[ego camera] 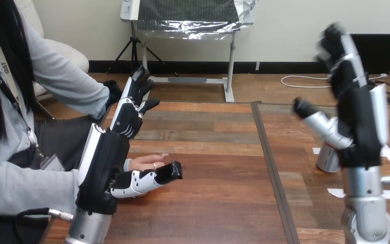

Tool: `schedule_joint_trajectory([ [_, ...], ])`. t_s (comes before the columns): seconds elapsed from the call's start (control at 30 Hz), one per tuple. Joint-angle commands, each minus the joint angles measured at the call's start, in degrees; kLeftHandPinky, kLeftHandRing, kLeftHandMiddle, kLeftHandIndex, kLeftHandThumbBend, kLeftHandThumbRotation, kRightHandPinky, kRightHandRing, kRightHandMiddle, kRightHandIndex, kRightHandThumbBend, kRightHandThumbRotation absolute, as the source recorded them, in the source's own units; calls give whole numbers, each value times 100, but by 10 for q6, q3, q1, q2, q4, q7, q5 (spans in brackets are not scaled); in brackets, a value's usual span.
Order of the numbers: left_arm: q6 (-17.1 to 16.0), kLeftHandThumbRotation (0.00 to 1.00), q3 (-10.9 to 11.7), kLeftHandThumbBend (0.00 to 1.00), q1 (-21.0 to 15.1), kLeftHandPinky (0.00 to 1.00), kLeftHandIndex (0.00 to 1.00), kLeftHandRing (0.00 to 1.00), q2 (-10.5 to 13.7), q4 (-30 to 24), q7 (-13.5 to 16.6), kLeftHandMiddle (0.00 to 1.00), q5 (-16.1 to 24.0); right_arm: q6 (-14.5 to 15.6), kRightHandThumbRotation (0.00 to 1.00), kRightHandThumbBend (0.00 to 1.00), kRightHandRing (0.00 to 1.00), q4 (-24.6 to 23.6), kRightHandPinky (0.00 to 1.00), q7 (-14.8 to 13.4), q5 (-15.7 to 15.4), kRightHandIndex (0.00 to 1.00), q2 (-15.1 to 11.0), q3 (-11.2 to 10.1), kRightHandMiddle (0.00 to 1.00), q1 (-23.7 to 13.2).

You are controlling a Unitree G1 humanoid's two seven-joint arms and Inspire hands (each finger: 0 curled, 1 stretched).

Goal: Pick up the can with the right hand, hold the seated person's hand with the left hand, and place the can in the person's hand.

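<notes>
Head view: at left, the left hand (124, 119) has straight fingers and an outstretched thumb just beside the person's hand (144, 161), which lies palm-down on the table (208, 193) — no grasp is seen. At right, the right hand (358, 122) is raised and spread, holding nothing — the can (328, 158) stands upright just below its thumb, nearer this hand.

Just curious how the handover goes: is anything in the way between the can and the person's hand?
Nothing visible lies on the table between the can and the person's hand. The left hand stands open just in front of the person's hand, its thumb along the near side.
</notes>
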Motion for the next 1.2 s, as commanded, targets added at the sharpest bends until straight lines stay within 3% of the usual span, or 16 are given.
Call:
schedule_joint_trajectory([
  [0.0, -2, 55, 8, 100, -39, 88, 99, 97, -3, -2, 0, 100, -10, 0, 62, 100, 97, 2, 97, -38, -28, 96, -15, -15, 96, -43],
  [0.23, -2, 55, 8, 100, -40, 88, 99, 96, -3, -3, -1, 100, -12, 7, 61, 100, 96, 8, 97, -75, -52, 97, -26, -22, 96, -50],
  [0.47, -3, 55, 6, 100, -40, 88, 99, 97, -4, -3, -8, 100, -21, 18, 59, 100, 96, 23, 98, -95, -51, 97, -35, -25, 96, -60],
  [0.83, -5, 54, 7, 100, -41, 89, 99, 97, -5, -1, -14, 100, -26, 57, 55, 100, 97, 48, 100, -110, -37, 97, -45, -29, 95, -74],
  [1.17, -6, 56, 9, 100, -42, 88, 99, 96, -4, -2, -14, 100, -24, 88, 53, 100, 98, 86, 100, -92, -5, 97, -51, -40, 94, -92],
])
